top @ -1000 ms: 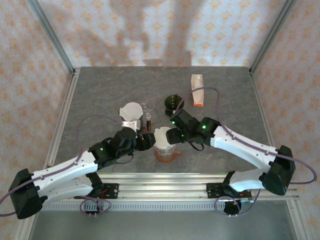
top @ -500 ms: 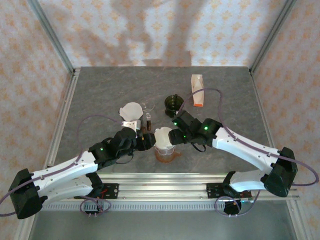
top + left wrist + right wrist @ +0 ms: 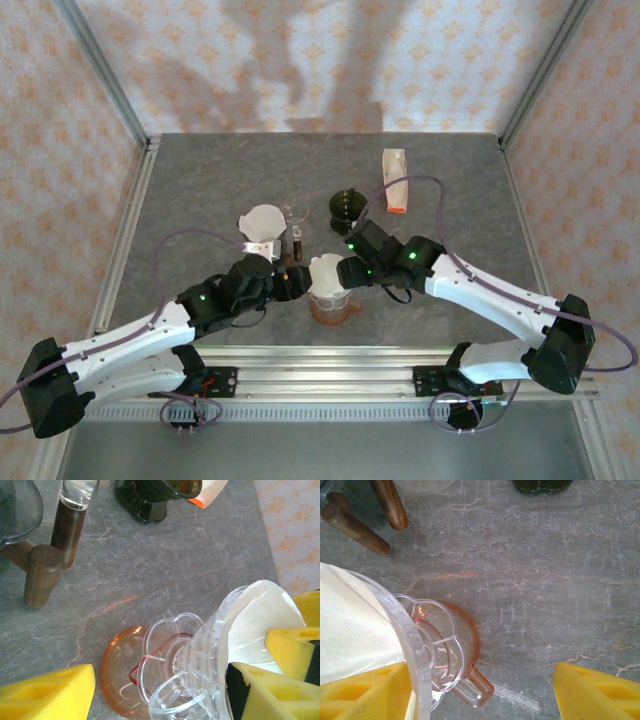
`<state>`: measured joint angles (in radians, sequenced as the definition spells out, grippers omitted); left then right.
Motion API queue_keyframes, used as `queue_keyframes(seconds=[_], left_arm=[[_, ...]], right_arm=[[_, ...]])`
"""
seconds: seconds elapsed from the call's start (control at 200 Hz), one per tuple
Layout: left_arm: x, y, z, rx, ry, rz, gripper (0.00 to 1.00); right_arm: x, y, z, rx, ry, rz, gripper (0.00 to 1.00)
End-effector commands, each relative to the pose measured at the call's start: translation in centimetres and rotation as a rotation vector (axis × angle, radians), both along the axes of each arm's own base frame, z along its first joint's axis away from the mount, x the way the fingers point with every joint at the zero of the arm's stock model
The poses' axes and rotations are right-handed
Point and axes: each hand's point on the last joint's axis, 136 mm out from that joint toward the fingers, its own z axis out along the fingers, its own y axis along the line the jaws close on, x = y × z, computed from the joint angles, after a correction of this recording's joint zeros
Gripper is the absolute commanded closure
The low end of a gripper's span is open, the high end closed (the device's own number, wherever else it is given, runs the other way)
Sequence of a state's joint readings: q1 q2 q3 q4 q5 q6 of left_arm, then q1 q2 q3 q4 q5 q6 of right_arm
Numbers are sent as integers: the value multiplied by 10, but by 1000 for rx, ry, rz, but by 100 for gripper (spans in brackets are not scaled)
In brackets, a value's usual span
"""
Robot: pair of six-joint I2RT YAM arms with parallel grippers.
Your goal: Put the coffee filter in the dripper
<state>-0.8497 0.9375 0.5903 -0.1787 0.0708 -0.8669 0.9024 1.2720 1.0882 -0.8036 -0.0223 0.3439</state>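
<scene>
- Filter (image 3: pixel 255 625) sat inside the clear dripper (image 3: pixel 200 655), white paper lying against the wall, its top edge poking above the rim on one side.
- Dripper stood on an orange mug (image 3: pixel 465 630) near the front middle of the counter (image 3: pixel 545 555), between the two arms.
- Left end effector (image 3: pixel 160 670) was spread, one finger over the paper inside the cone, the other outside the dripper, and nothing pinched. The finger on the filter side looked to be touching or just beside the wall; the other stood apart from it.
- Right end effector (image 3: pixel 477 667) was spread wide and held nothing. One finger lay over the paper inside the cone, the other hung well apart over bare counter.
- Paper was in the cone, so the task looked nearly done. I could not tell whether the filter reached the bottom.
- Risk: the right finger resting on the paper could drag the filter up or out on withdrawal, if foam caught paper.
- Risk: the dripper only perched on the mug, so a sideways nudge from the left finger beside its wall could tip it or slide it off.
- Risk: pushing the paper deeper with one finger could crease it or fold one side over.
- Risk: a wooden stand (image 3: pixel 45 575) stood near the left arm, and a careless pull-back could knock it.
</scene>
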Motion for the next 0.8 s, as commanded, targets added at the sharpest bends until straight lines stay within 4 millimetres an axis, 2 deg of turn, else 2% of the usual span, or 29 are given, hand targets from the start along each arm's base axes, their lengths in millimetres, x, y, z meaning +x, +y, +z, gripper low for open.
queue_keyframes(seconds=[0.0,0.21,0.35,0.45,0.551,0.576,0.796], left_arm=[[3,5,12,-2,-17,21,29],[3,5,11,-1,-15,24,29],[3,5,12,-4,-17,24,28],[3,5,16,-12,-23,23,28],[3,4,21,-21,-33,24,28],[4,4,22,-23,-34,24,28],[2,2,38,-52,-51,12,24]], right_arm=[[4,-4,18,16,-32,-20,26],[5,-1,33,44,-53,-19,26],[4,-1,49,81,-78,-20,26],[4,-3,60,102,-101,-26,26],[5,-3,62,110,-105,-35,26],[4,-5,71,135,-123,-39,26],[4,-11,80,156,-157,-61,26]])
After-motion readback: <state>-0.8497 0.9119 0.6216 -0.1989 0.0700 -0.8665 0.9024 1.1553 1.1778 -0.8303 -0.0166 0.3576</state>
